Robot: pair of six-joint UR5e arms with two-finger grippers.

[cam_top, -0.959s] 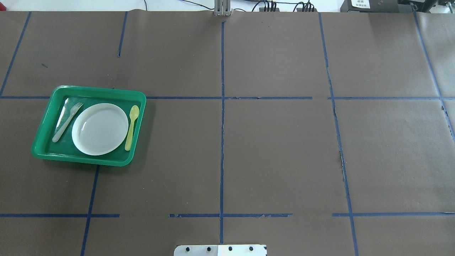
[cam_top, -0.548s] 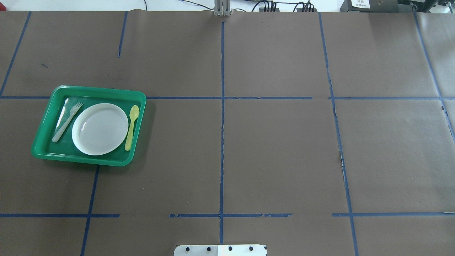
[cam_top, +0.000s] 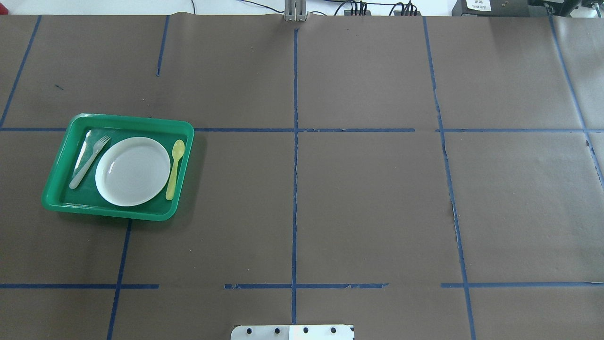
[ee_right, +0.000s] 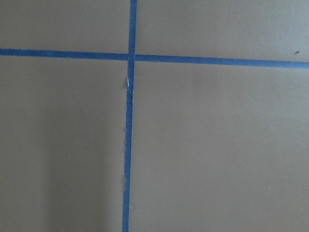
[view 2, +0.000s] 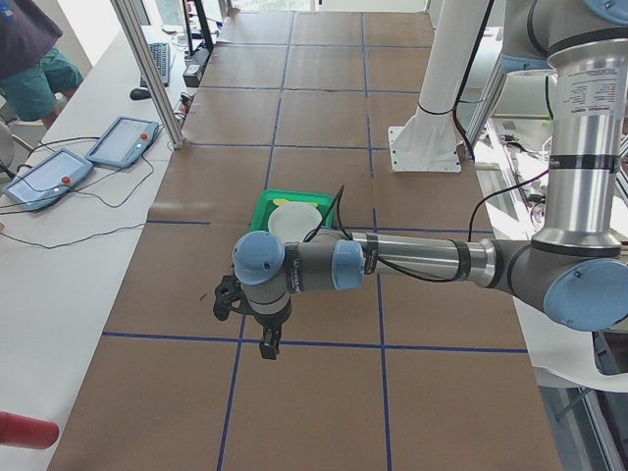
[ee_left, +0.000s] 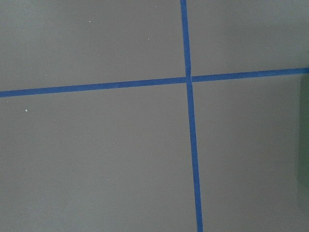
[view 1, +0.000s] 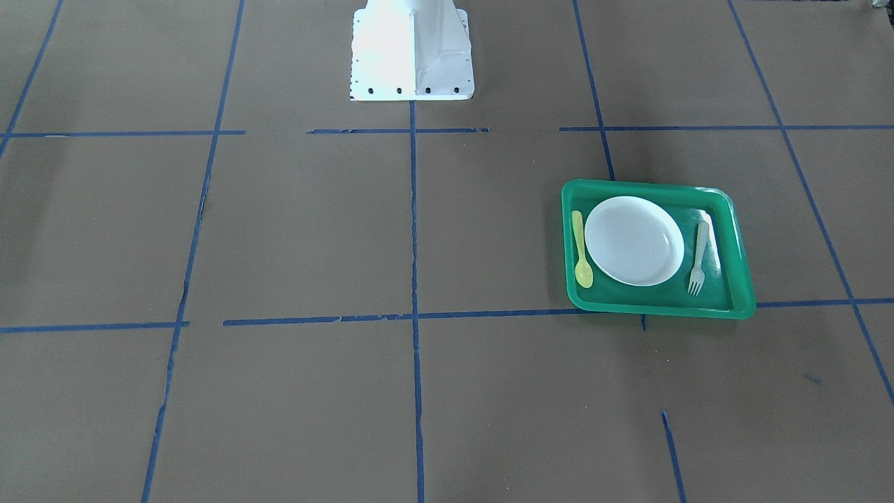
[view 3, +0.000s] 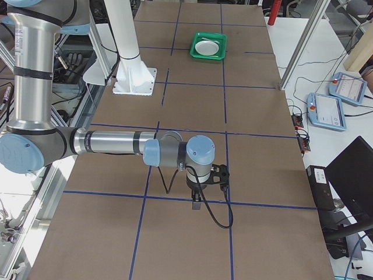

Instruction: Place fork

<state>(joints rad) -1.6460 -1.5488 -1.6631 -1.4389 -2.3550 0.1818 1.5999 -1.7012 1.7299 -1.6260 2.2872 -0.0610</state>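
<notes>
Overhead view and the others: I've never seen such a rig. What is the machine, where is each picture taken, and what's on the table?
Two robot arms stand at a brown table crossed by blue tape. The overhead and front views look down from opposite sides. The side views show the left gripper and the right gripper above the table, visibly holding nothing. Wrist cameras see only taped tabletop. A green tray holds a white plate, the fork on one side, a yellow spoon on the other.

The fork [cam_top: 88,163] looks like pale plastic, the spoon [cam_top: 174,171] yellow plastic, the plate [cam_top: 132,171] smooth white. The tray [cam_top: 118,213] is glossy green plastic; the table [cam_top: 373,203] wears matt brown paper crossed by blue tape [cam_top: 295,189].
</notes>
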